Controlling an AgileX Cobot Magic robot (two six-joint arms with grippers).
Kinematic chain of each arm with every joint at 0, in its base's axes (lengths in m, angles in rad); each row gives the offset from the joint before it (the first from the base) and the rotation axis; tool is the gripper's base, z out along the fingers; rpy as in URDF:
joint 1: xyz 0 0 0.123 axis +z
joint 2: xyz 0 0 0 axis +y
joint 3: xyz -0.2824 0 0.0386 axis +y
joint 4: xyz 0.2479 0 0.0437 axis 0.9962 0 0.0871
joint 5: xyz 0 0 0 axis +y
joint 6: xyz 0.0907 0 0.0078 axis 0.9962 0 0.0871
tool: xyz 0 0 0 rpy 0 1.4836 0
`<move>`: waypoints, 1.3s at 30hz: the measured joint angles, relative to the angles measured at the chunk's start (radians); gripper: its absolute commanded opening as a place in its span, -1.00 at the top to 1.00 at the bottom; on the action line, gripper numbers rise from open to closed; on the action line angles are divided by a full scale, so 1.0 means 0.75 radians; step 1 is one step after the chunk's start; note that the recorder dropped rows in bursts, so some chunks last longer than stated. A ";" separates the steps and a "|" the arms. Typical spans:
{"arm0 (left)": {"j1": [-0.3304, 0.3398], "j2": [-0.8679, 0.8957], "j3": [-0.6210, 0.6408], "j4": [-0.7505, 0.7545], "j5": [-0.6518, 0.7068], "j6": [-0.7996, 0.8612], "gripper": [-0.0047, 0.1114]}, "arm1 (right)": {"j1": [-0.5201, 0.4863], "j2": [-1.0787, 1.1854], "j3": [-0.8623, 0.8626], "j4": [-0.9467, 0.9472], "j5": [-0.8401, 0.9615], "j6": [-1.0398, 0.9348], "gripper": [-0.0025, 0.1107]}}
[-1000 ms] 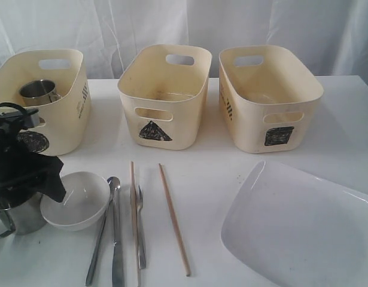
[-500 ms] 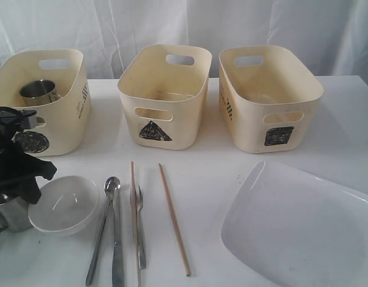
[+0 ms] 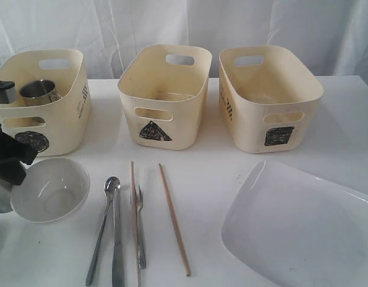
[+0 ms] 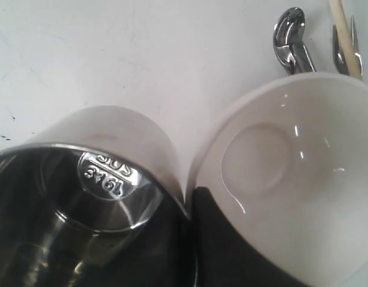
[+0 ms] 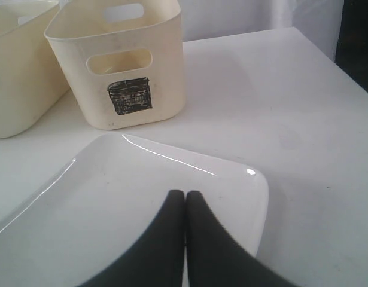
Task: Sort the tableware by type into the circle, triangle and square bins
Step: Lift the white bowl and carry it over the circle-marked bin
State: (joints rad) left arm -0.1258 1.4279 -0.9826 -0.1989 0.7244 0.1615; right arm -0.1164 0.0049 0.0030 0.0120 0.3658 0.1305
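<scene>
Left claw (image 3: 13,167) is clenched on the bowl (image 3: 50,190). 1 finger (image 4: 231,257) sits inside the rim. I can't see the other one, so I'm judging the grip from how the bowl tips up off the desk (image 3: 219,173) with its mouth facing the middle.

The bowl is at the desk's left edge, just in front of the circle bin (image 3: 64,125). A rim pinch makes sense here, since the bowl is too wide to span.

Snag: mug (image 4: 106,179) is touching the bowl right at the pinch point. I can't tell if its wall is caught in the grip too, so I'd check that before lifting further.

The other mug (image 3: 39,91) sits upright in the circle bin, so that bin looks like the one for cups. Where the bowl belongs is a guess: same bin as a round vessel, or the square bin (image 3: 267,113) with the plate (image 3: 297,227).

The triangle bin (image 3: 166,113) shows nothing inside. It's probably for the long stuff lined up in front of it: spoon (image 3: 112,184), knife (image 3: 116,251), fork (image 3: 140,227) and 2 chopsticks (image 3: 173,221).

Right claw (image 5: 185,227) is closed tight and holding nothing. It hovers over the plate at the desk's right side, near the square bin, parked out of my left arm's way.
</scene>
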 measured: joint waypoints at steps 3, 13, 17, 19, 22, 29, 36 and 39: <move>0.000 -0.004 0.000 0.007 0.009 0.000 0.92 | 0.000 0.000 0.000 0.000 0.000 0.000 0.96; 0.000 0.046 0.001 0.006 -0.144 0.043 0.92 | 0.000 0.000 0.000 0.000 0.000 0.000 0.96; 0.000 0.052 0.006 0.006 -0.167 0.075 0.92 | 0.000 0.000 0.000 0.000 0.000 0.022 0.96; 0.000 0.071 0.023 -0.009 -0.220 0.088 0.92 | 0.000 0.000 0.000 0.000 0.000 0.029 0.96; 0.000 0.105 0.049 -0.030 -0.264 0.101 0.92 | 0.000 0.000 0.000 0.000 0.000 0.032 0.96; 0.000 0.112 0.072 -0.057 -0.281 0.137 0.92 | 0.000 0.000 0.000 0.000 0.000 0.034 0.96; 0.000 -0.021 0.076 -0.092 -0.188 0.148 0.92 | 0.000 0.000 0.000 0.006 0.000 0.034 0.96; 0.000 -0.155 0.073 -0.073 -0.182 0.145 0.92 | 0.000 0.000 0.000 0.006 0.000 0.034 0.96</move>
State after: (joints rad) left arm -0.1258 1.3116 -0.9282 -0.2535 0.5880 0.2706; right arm -0.1164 0.0049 0.0030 0.0163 0.3658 0.1560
